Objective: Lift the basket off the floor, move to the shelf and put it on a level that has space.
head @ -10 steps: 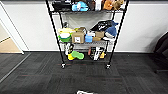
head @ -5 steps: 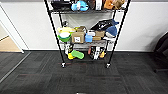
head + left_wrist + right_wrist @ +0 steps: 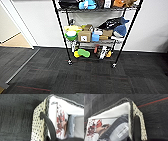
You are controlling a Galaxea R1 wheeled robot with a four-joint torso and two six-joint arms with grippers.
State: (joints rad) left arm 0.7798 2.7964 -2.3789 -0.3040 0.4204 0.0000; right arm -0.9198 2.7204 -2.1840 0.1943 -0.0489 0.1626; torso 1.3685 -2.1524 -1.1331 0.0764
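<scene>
The white label (image 3: 122, 130) in the basket (image 3: 137, 114) is too blurred to read.

A plain white wall (image 3: 37, 22) runs across the back of the room, with a dark baseboard (image 3: 142, 50) along its foot. The floor is dark grey carpet (image 3: 90, 77) laid in tiles with faint stripes, and thin red lines (image 3: 32, 88) cross it. At the left a white door frame (image 3: 17, 23) slants up from the floor, and light wooden flooring (image 3: 16, 40) lies beyond it. A grey metal strip (image 3: 22, 65) runs from the frame's foot across the carpet. The light is even and soft.
</scene>
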